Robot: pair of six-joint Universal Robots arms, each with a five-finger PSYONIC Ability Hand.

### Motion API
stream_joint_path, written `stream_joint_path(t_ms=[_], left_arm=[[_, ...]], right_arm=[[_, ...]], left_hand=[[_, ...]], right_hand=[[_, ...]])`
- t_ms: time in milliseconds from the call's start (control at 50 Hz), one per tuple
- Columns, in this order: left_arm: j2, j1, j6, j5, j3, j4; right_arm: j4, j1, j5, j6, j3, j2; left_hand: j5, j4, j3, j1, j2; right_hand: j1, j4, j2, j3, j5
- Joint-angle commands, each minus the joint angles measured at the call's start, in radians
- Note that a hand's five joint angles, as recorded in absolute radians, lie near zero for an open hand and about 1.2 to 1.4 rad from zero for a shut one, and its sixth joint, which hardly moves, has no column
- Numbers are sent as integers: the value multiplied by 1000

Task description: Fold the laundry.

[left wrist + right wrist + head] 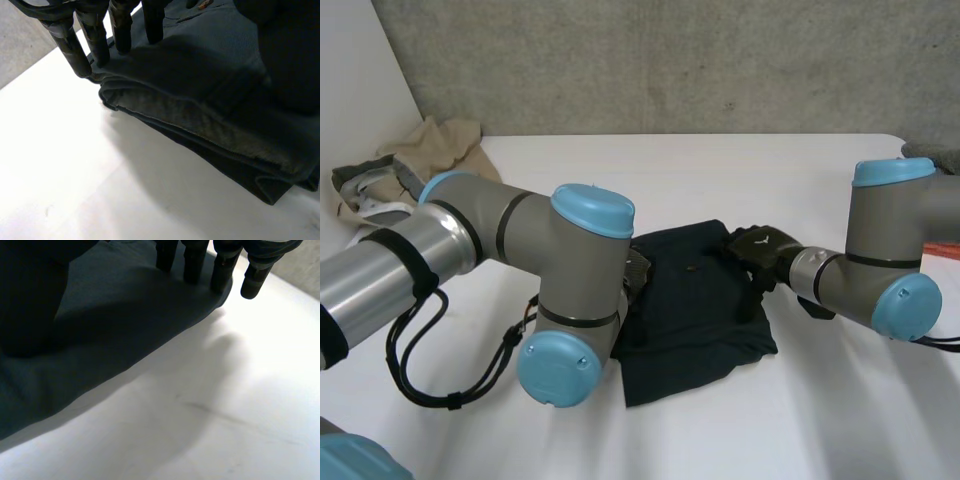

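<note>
On the white table (740, 160) the dark garment (695, 310) lies folded in layers between my two arms, well apart from the beige pile (430, 150) at the far left. My left hand (120, 27) rests straight fingers on one side edge, and my right hand (192, 260) does likewise on the opposite edge, neither gripping anything. I judge they press flat to keep the fold down and smooth it.
</note>
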Motion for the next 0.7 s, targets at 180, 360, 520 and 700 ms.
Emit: stream_joint_path(t_ms=[180, 360, 520, 700], left_arm=[[260, -5, 7, 59, -67, 68], [455, 69, -56, 312, -249, 125], [492, 107, -139, 417, -332, 154], [478, 120, -147, 415, -343, 163]], right_arm=[[-233, 33, 59, 23, 327, -366], [-631, 76, 59, 8, 862, -613], [-877, 141, 52, -15, 1041, -572], [-949, 145, 62, -107, 995, -425]], left_hand=[[-48, -30, -34, -7, -24], [-48, -30, -34, -7, -24], [-35, -17, -22, 6, -11], [-38, -20, -25, 3, -14]], right_hand=[[-19, -36, -12, -23, -43], [-19, -36, -12, -23, -43], [-19, -36, -12, -23, -43], [-19, -36, -12, -23, -43]])
